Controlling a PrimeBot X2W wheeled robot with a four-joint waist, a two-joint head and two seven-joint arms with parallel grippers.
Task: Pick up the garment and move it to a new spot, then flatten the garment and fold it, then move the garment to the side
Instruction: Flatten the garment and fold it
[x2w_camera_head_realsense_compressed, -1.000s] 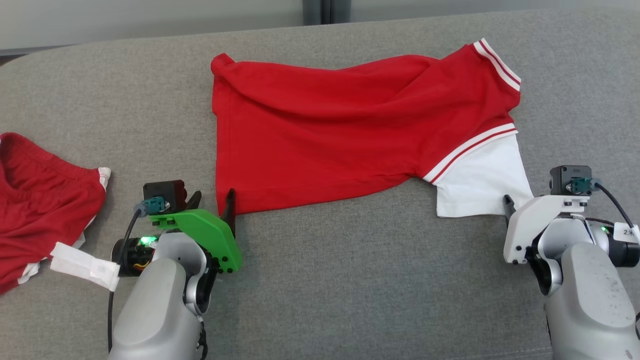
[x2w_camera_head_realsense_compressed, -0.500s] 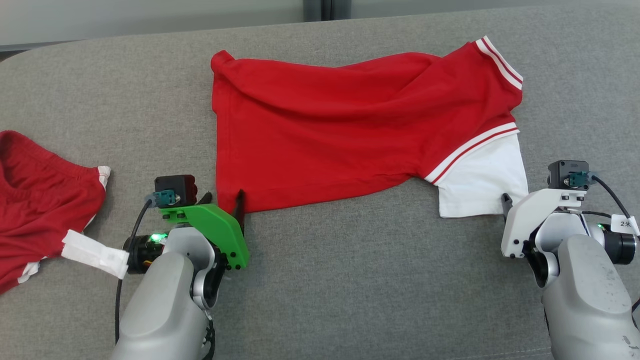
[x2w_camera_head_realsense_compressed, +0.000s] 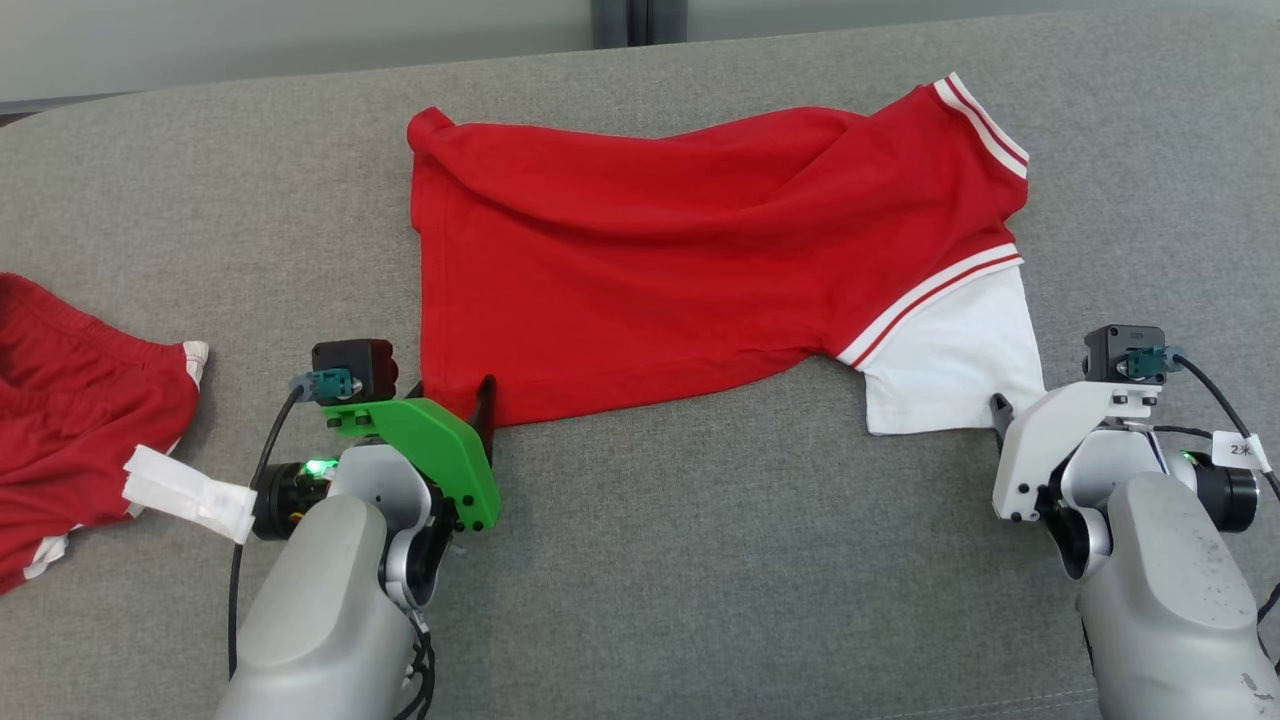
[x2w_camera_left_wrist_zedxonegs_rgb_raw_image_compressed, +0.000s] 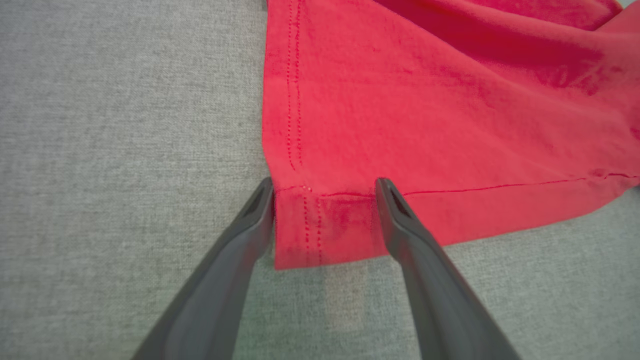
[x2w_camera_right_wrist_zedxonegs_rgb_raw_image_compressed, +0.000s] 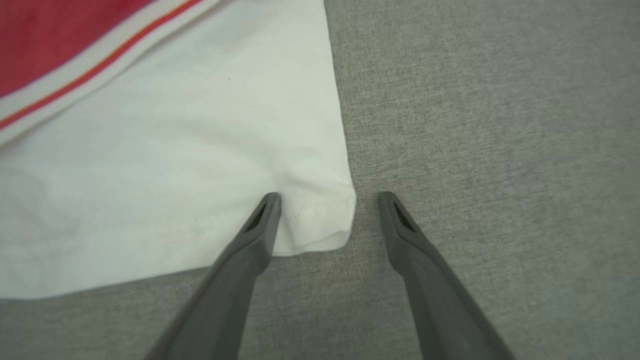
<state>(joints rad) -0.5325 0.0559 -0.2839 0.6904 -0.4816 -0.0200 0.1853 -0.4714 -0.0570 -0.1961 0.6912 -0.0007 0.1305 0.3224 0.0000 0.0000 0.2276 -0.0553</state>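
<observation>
Left gripper (x2w_camera_left_wrist_zedxonegs_rgb_raw_image_compressed: 325, 186) gaped astride the hem corner (x2w_camera_left_wrist_zedxonegs_rgb_raw_image_compressed: 320, 235) of the red shirt (x2w_camera_head_realsense_compressed: 650, 260), right gripper (x2w_camera_right_wrist_zedxonegs_rgb_raw_image_compressed: 327, 197) gaped at its white sleeve (x2w_camera_right_wrist_zedxonegs_rgb_raw_image_compressed: 175, 165); the shirt lay rumpled on grey upholstery (x2w_camera_head_realsense_compressed: 700, 580). Flattening looked to be the step: next, pinch both corners and pull taut.

Left fingers (x2w_camera_left_wrist_zedxonegs_rgb_raw_image_compressed: 415, 240) have advanced astride the garment (x2w_camera_left_wrist_zedxonegs_rgb_raw_image_compressed: 425, 110) corner.

Bare grey surface (x2w_camera_head_realsense_compressed: 700, 560) below red shirt (x2w_camera_head_realsense_compressed: 650, 270), free to pass. Second red garment (x2w_camera_head_realsense_compressed: 80, 420) heaped far left, well apart, out of the way.
</observation>
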